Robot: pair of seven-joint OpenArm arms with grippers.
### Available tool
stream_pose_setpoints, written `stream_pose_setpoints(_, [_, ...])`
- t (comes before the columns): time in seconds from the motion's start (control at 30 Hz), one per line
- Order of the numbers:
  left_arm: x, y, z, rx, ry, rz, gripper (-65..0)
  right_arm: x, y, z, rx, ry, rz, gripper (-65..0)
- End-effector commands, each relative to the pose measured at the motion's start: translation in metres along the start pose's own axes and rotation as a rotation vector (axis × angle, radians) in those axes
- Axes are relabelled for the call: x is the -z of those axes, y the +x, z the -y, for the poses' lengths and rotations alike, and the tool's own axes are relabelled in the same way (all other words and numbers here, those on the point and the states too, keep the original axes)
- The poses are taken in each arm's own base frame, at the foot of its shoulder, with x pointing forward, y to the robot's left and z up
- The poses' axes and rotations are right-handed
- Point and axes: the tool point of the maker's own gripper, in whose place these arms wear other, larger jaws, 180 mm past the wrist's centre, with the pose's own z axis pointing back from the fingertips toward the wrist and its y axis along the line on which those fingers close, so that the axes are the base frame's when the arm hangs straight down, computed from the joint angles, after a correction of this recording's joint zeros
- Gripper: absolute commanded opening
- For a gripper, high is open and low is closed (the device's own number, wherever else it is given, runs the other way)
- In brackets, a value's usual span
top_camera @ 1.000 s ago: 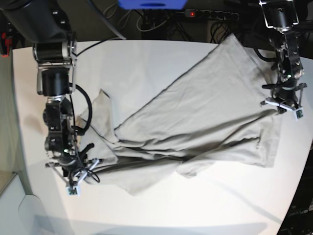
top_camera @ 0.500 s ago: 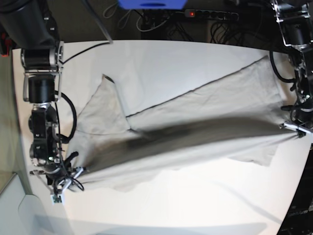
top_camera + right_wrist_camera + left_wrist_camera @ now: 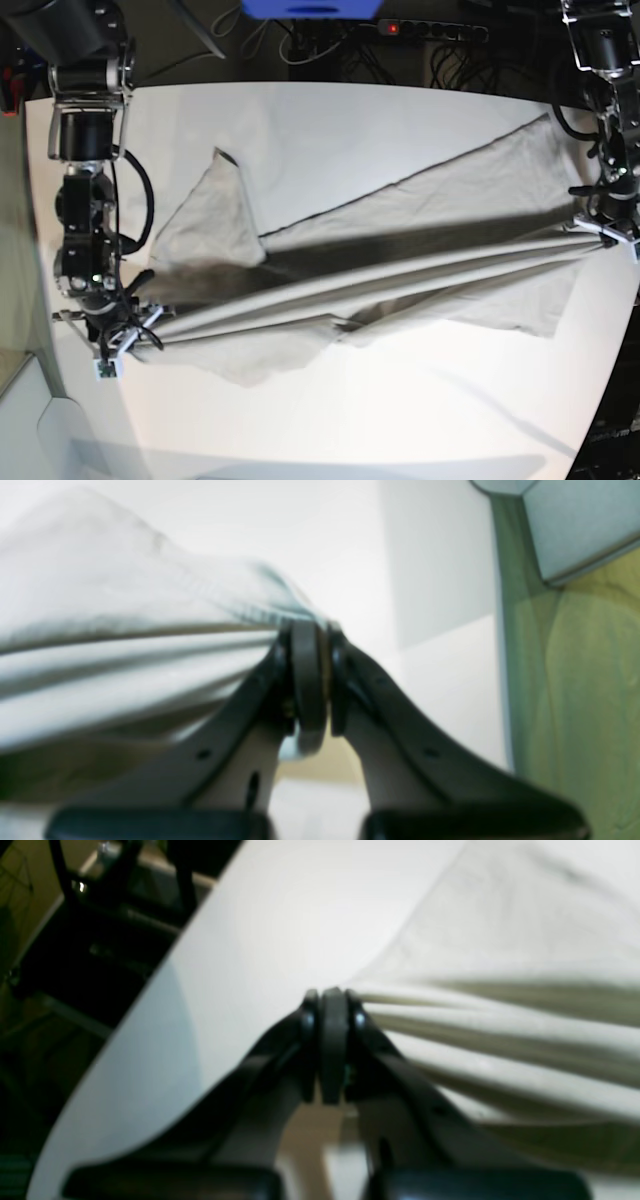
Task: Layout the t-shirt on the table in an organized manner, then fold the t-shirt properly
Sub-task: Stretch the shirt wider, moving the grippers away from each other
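two grippers are pulling the t-shirt [image 3: 400, 250] taut across the table [image 3: 330, 120], so the step in hand looks like the laying-out, not the folding. the left gripper [image 3: 603, 228], at the right side of the base view, has its jaws pressed together on a bunched bit of fabric close to the table's edge; its wrist view shows the cloth fanning out from the black fingertips [image 3: 332, 1005] in tight ridges. the right gripper [image 3: 128, 338], at the left side of the base view, is likewise pinching gathered cloth, with a stitched hem visible running into its pads [image 3: 307, 640].

between the two grips the shirt forms a stretched band of long parallel creases that seems lifted just off the surface, judging by the dark shadow under it. slack panels hang off this band: one flap points up toward the far left, a broad wedge runs to the far right corner, and loose folds lie on the near side.

the fabric is a plain beige-grey knit, matte, soft and limp. the tabletop is smooth white with a curved rim.

next, i judge, the shirt must be lowered and spread flat, likely with a regrip at better corners, since the present hold leaves it twisted diagonally.
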Motion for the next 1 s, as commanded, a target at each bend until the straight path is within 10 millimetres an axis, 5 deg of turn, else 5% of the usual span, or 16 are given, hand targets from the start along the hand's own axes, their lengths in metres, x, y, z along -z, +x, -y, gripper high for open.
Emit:
stream_pose_setpoints(0.0, [-0.001, 0.023, -0.011, 0.008, 0.024, 0.065, -64.1, -0.005, 0.021, 0.008, -0.014, -0.015, 0.063, -65.0])
stream_pose_setpoints(0.17, [-0.007, -0.001, -0.015, 0.023, 0.026, 0.017, -64.1, -0.007, 0.008, 0.006, -0.017, -0.012, 0.015, -64.0])
stream_pose_setpoints(0.33, [-0.018, -0.029, -0.02, 0.053, 0.023, -0.038, -62.9, -0.01, -0.018, 0.007, -0.011, -0.015, -0.121, -49.5])
stream_pose_setpoints(0.47, [-0.024, -0.045, -0.026, 0.066, 0.031, -0.071, -48.3, -0.023, -0.018, 0.005, -0.025, -0.017, -0.106, -39.3])
stream_pose_setpoints(0.63, [-0.026, -0.051, -0.025, 0.06, 0.029, -0.082, -26.9, -0.059, 0.006, -0.005, -0.067, -0.012, 0.019, -33.4])
stream_pose_setpoints(0.8, [-0.037, -0.034, -0.019, 0.064, 0.013, -0.027, -25.6, -0.088, 0.015, -0.019, -0.074, 0.005, 0.091, -32.4])
stream_pose_setpoints(0.97, [-0.055, 0.0, -0.024, 0.013, 0.038, 0.083, -25.2, -0.091, 0.009, -0.018, -0.073, 0.002, 0.083, -32.4])
